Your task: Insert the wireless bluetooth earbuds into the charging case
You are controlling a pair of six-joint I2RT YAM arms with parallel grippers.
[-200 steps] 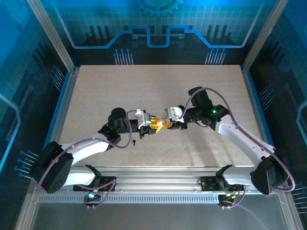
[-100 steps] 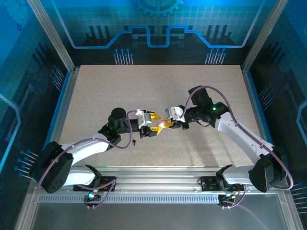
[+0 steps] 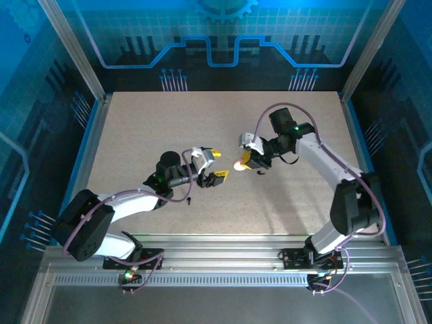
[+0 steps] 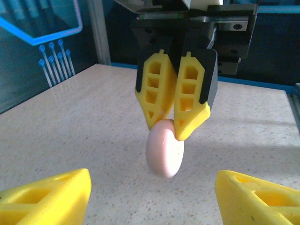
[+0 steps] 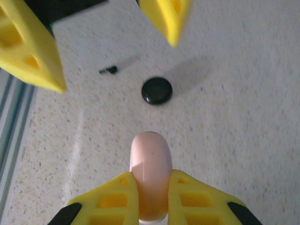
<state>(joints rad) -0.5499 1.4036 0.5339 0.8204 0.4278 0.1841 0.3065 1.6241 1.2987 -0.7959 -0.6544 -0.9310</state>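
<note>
From above, the left gripper [image 3: 217, 165] has its fingers spread wide and holds nothing, while the right gripper [image 3: 244, 162] is squeezed tight on a pink egg [image 3: 237, 165] just off the left one's tips. One earbud [image 3: 190, 200] lies on the surface [image 3: 169, 128] close by the left arm and well apart from the right gripper, so the left arm looks like the nearer one to fetch it. In the left wrist view the right gripper hangs in front, its two yellow fingers pinching the top of the egg, and the left gripper's own fingers sit far apart at the bottom corners with nothing between them. In the right wrist view the egg stands up between the right fingers. Past it, down on the surface, lies the case [image 5: 157, 90], flat and round. The earbud is just up and left of it, near but not touching, with its long side running left to right. The left fingers hang above both. A second ago the two grippers met tip to tip at the egg; now the left one has let go and opened, and the right one has pulled away with the egg
</note>
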